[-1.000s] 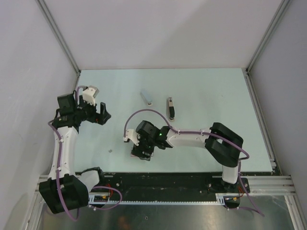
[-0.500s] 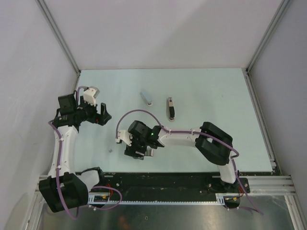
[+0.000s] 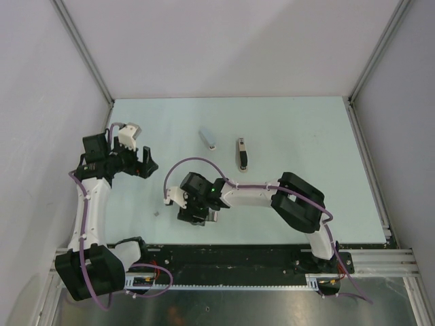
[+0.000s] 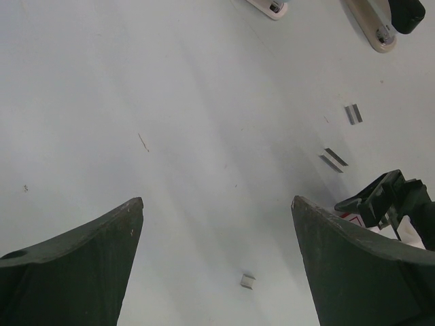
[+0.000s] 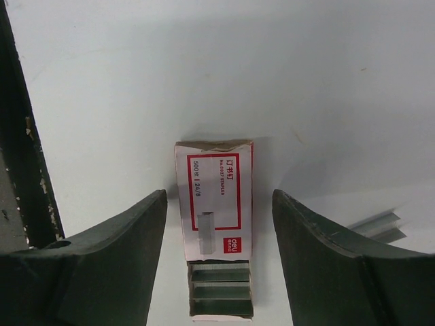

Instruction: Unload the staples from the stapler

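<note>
The right pincer hangs open over the near middle of the tabletop. Its two dark fingers stand either side of a small red-and-white block. The print on the block marks it as a staple carton, not a stapler body. It lies flat, and stacked staple strips show at its open end, the end closest to the wrist. Neither finger touches it, and it sits a little closer to one finger than the other. A loose strip lies just beside it.

The left pincer is also spread wide and holds nothing. It is near the left edge, well apart from the carton.

A grey bar and a dark bar lie farther off, at the far middle. I cannot tell at this size whether either is the stapler.

The step in hand looks like taking hold of the carton. To do that well:
- Centre the fingers first, so that closing does not shove the carton sideways.
- Come down until the tips flank its long sides.
- Pinch on the printed card, not over the open end.
- Use light pressure, since thin card probably crushes easily.
- Keep the open end level, or the strips may slide out.
</note>
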### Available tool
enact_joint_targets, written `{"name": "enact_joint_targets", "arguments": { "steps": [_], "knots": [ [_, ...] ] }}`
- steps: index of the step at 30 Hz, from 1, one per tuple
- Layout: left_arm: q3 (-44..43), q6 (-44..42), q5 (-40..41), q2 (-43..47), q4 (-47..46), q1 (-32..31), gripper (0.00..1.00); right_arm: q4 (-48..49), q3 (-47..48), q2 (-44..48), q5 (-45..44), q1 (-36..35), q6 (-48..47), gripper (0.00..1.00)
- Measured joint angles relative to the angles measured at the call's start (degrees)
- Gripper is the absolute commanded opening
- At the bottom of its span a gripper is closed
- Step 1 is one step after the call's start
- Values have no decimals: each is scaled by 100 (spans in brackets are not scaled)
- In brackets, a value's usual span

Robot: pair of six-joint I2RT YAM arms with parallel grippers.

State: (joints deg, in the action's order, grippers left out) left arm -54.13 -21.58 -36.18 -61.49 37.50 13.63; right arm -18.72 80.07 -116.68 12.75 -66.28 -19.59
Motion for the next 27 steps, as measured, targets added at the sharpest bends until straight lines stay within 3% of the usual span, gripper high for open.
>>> {"name": "enact_joint_targets", "arguments": {
  "steps": [5, 19, 27],
  "knots": [
    [0, -31, 2, 7, 17, 0, 95, -87, 20, 0, -33, 2, -22, 56],
    [-11, -105, 68, 90, 81, 0, 95, -216, -11, 39, -35, 2, -61, 42],
    [-11, -149, 109, 146, 111, 0, 95, -223, -476, 387, -35, 63, -35, 41]
  ]
}}
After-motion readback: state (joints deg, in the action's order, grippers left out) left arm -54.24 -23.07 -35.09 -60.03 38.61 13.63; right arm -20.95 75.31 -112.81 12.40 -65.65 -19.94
